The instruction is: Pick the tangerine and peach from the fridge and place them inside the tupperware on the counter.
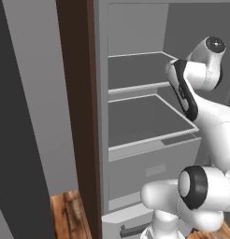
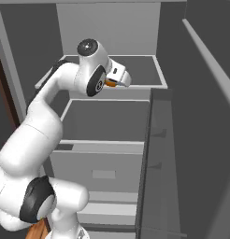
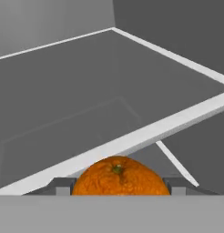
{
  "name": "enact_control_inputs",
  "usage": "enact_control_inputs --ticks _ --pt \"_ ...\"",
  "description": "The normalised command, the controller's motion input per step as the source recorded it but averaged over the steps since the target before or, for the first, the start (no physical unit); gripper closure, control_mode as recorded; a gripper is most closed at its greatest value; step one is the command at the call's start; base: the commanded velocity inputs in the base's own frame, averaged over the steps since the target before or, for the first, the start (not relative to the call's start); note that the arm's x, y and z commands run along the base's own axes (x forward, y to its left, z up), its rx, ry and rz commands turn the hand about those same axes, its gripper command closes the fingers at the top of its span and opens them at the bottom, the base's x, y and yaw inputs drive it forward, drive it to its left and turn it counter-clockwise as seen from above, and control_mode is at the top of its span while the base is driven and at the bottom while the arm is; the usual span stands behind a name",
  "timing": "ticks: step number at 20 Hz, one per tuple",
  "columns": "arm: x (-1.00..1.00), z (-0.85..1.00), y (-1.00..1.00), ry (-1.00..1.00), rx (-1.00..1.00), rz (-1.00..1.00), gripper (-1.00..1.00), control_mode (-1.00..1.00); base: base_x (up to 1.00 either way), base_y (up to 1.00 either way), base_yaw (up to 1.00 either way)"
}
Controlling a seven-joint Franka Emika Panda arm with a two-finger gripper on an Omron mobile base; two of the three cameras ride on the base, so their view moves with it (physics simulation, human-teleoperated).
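Fridge shelves ahead of me, bare grey surfaces

I look into the fridge point(image 1: 135, 116): two flat grey shelves with pale front edges, the upper shelf point(image 1: 135, 70) above the lower shelf point(image 1: 145, 121), and a closed drawer point(image 1: 154, 168) beneath them. In my hand view a pale shelf rim point(image 3: 132, 141) crosses in front of a flat grey shelf.

shelf point(image 3: 86, 91) ahead: bare, open | door point(image 2: 205, 140) rt: blocks | tool point(image 3: 119, 190) holds tangerine point(image 3: 119, 178)
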Motion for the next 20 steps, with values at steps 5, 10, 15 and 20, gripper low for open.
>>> enact_control_inputs --ticks 5,10,15,20 --pt "-0.87 0.47 0.46 0.11 0.00 0.00 1.00 -1.00 0.00 0.00 0.00" --pt "-0.89 0.36 0.49 0.27 0.00 0.00 1.00 -1.00 0.00 0.00 0.00" --pt "-0.75 0.01 0.47 0.15 0.00 0.00 1.00 -1.00 0.00 0.00 0.00" --pt "-0.78 -0.10 0.32 0.00 0.00 0.00 1.00 -1.00 0.00 0.00 0.00"
